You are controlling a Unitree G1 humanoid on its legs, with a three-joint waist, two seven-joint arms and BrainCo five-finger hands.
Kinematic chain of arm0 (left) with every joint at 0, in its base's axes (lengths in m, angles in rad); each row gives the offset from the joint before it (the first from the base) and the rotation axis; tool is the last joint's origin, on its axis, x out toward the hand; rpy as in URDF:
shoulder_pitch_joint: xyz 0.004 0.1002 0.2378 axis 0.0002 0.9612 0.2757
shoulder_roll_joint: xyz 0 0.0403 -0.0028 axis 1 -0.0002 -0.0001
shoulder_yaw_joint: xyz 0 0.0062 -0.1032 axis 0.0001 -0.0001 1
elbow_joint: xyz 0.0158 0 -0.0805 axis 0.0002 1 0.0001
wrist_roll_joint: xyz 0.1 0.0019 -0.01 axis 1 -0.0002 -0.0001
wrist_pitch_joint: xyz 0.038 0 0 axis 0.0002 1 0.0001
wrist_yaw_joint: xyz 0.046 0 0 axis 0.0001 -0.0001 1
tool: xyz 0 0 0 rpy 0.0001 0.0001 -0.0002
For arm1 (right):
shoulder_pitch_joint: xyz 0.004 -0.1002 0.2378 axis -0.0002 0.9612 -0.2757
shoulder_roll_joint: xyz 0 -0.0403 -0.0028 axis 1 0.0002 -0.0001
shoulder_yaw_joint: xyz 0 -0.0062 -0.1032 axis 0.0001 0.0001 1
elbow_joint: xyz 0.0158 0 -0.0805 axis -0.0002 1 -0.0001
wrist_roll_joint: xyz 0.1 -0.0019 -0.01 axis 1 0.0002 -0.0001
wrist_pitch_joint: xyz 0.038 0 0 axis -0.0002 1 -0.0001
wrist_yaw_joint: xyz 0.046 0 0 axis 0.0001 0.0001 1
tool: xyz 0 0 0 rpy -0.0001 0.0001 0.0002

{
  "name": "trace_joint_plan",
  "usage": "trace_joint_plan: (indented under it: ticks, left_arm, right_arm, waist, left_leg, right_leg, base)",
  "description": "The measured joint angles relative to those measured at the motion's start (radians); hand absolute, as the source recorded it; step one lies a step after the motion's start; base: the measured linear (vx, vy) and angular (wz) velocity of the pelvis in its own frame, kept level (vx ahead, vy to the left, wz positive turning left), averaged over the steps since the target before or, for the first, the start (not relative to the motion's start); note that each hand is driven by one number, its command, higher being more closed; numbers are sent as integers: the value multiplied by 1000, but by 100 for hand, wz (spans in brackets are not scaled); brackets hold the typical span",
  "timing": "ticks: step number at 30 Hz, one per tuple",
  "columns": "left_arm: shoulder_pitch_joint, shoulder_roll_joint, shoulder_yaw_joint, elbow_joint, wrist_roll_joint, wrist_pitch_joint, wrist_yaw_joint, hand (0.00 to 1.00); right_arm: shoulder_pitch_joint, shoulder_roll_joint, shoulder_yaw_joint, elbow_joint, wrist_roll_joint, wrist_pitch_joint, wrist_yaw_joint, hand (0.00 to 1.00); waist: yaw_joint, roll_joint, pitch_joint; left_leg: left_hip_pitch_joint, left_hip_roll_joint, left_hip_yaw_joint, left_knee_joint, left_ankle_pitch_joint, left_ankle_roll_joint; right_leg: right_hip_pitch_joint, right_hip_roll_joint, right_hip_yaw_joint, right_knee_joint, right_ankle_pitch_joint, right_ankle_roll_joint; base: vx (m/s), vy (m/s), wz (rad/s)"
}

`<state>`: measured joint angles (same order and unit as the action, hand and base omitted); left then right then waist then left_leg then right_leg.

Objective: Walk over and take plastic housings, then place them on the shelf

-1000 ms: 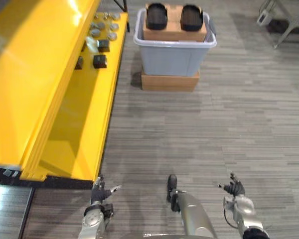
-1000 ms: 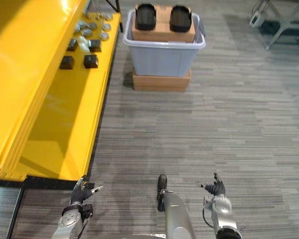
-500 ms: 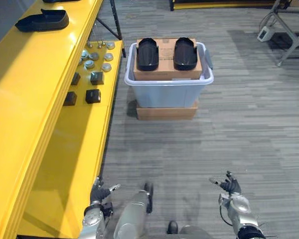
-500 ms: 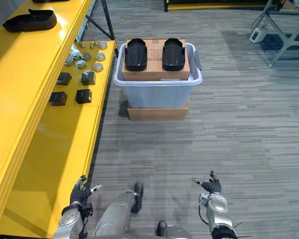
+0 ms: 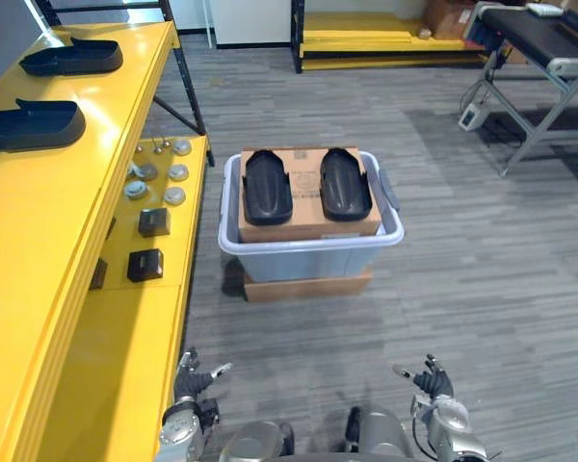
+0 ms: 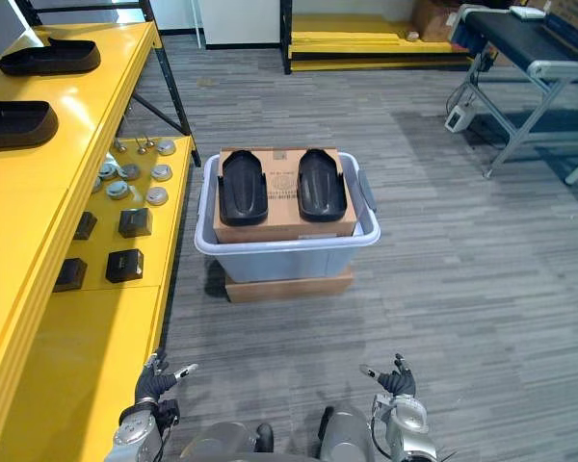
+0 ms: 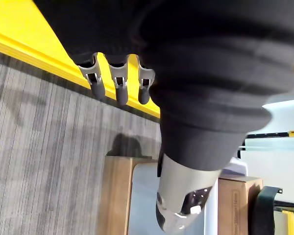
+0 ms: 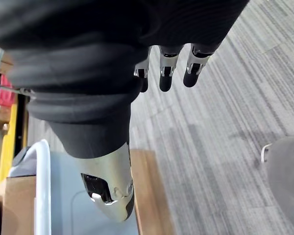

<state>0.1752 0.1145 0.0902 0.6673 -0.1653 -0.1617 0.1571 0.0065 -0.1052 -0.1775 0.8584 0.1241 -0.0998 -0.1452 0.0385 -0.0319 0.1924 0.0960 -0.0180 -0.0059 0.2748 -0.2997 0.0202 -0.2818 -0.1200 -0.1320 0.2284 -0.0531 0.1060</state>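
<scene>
Two black plastic housings atop brown cardboard box in grey plastic tub, 12 o'clock; camera has tilted up since earlier. Left hand and right hand released; wrist views show straight fingers.

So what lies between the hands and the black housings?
Bare grey floor, then the bin wall below the housings, as the left eye view shows.

Two black, shoe-shaped plastic housings lie side by side, flat on a cardboard box set in a grey bin. Two other housings rest apart on the yellow shelf, on its top level.
</scene>
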Motion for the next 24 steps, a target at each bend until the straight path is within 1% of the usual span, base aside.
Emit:
trace_joint_plan:
  ticks: [1,2,3,4,5,6,7,9,10,12,13,14,15,16,17,19,21,22,23,24]
  left_arm:
    - [-1,2,0,7,0,0,0,0]
    - [1,2,0,13,0,0,0,0]
    - [5,1,0,18,1,0,0,0]
    - [0,-6,0,36,1,0,0,0]
    - [-2,-10,1,36,1,0,-1,0]
    - [-7,-22,0,35,1,0,-1,0]
    - [-5,-31,-3,36,1,1,-3,0]
    - [-2,-36,-13,44,1,1,-3,0]
    - [-2,-39,-17,44,0,1,-3,0]
    - [-10,-47,-18,44,0,0,-3,0]
    - [-17,-53,-19,45,0,0,-3,0]
    - [-21,-56,-21,46,0,0,-4,0]
    - [-29,-60,-22,46,0,0,-4,0]
    - [-28,-64,-23,48,0,0,-4,0]
    - [-31,-59,-22,50,0,1,-3,0]
    - [-37,-38,-23,50,0,1,-3,0]
    - [-32,-18,-40,50,1,1,-3,0]
    - [-23,-9,-42,50,1,2,-4,0]
    - [-23,-9,-42,50,1,2,-4,0]
    - [-18,0,-42,50,2,2,-3,0]
  right_arm:
    - [2,-1,0,5,0,1,0,0]
    - [1,-2,0,19,-1,1,0,0]
    - [2,-2,0,21,-1,1,1,0]
    - [-2,-3,0,21,0,1,3,0]
    - [-5,-3,1,19,0,0,4,0]
    - [-7,-4,8,17,0,0,4,0]
    - [-9,-10,26,17,1,-1,3,0]
    - [-13,-13,28,17,4,-6,-1,0]
    - [-19,-17,26,17,5,-9,-4,0]
    - [-23,-32,7,16,14,-11,-6,0]
    - [-21,-37,-14,16,22,-10,-6,0]
    - [-19,-39,-21,16,23,-10,-6,0]
    - [-11,-45,-42,18,23,-8,-7,0]
    - [-5,-56,-51,21,23,-7,-8,0]
    - [-2,-52,-51,22,23,-4,-8,0]
    - [7,-38,-52,20,23,-4,-7,0]
    - [9,-31,-56,19,23,-4,-8,0]
    - [9,-28,-56,17,23,-4,-8,0]
    - [9,-28,-56,17,23,-4,-8,0]
    - [11,-29,-67,12,23,-4,-8,0]
  waist:
    - [-2,-5,-5]
    - [-4,-4,-24]
    - [-4,7,-34]
    - [-2,30,-37]
    - [-4,36,-37]
    - [-7,46,-34]
    - [0,53,-29]
    - [4,49,-26]
    - [3,47,-25]
    - [0,51,-24]
    - [1,56,-22]
    - [-1,60,-21]
    - [-4,73,-23]
    - [-5,101,-21]
    - [-7,98,-20]
    - [-23,70,-19]
    - [-19,53,-21]
    - [-19,47,-26]
    - [-19,47,-26]
    - [-21,46,-33]
  left_leg:
    - [9,4,-15,0,-9,-10]
    - [25,27,-43,1,-29,-35]
    - [23,54,-64,11,-38,-50]
    - [-10,96,-86,97,-38,-67]
    - [-37,109,-86,158,-32,-78]
    - [-105,134,-78,330,-1,-118]
    - [-169,168,-58,491,14,-121]
    - [-195,187,-23,549,3,-105]
    - [-212,187,-9,527,-2,-100]
    - [-244,187,7,402,-2,-100]
    - [-253,182,6,288,1,-105]
    - [-255,174,2,222,7,-112]
    - [-245,164,-4,96,54,-131]
    - [-235,162,-17,29,176,-103]
    - [-225,153,-10,30,176,-101]
    - [-214,114,-2,4,167,-90]
    - [-197,98,23,-10,164,-80]
    - [-183,89,35,-21,166,-69]
    - [-183,89,35,-21,166,-69]
    - [-162,76,51,-41,162,-61]
  right_leg:
    - [4,3,3,6,42,-17]
    - [6,22,-3,23,99,-64]
    - [7,40,-22,36,111,-89]
    - [31,71,-65,41,77,-119]
    - [43,79,-79,42,65,-127]
    - [86,98,-102,26,44,-139]
    - [148,120,-115,-5,34,-155]
    - [213,127,-116,-39,27,-165]
    - [243,124,-115,-64,27,-165]
    - [279,114,-114,-101,27,-164]
    - [290,105,-115,-112,25,-156]
    - [294,97,-116,-112,23,-148]
    - [294,89,-118,-110,17,-129]
    - [297,94,-110,-101,5,-106]
    - [297,81,-106,-92,-1,-96]
    - [296,39,-105,-75,-18,-67]
    - [296,20,-86,-74,-21,-53]
    - [298,12,-72,-77,-22,-47]
    - [298,12,-72,-77,-22,-47]
    - [303,7,-53,-96,-18,-35]
  base:
    - [328,-231,60]
    - [383,-274,53]
    - [633,-465,59]
    - [531,-404,45]
    - [476,-388,50]
    - [351,-281,37]
    - [349,-245,27]
    - [285,-164,5]
    - [249,-132,5]
    - [195,-33,3]
    - [142,57,7]
    - [110,113,11]
    - [98,157,6]
    - [96,176,-4]
    - [98,189,-2]
    - [97,177,12]
    - [100,135,-16]
    - [90,95,-24]
    - [104,95,-32]
    - [103,54,-25]
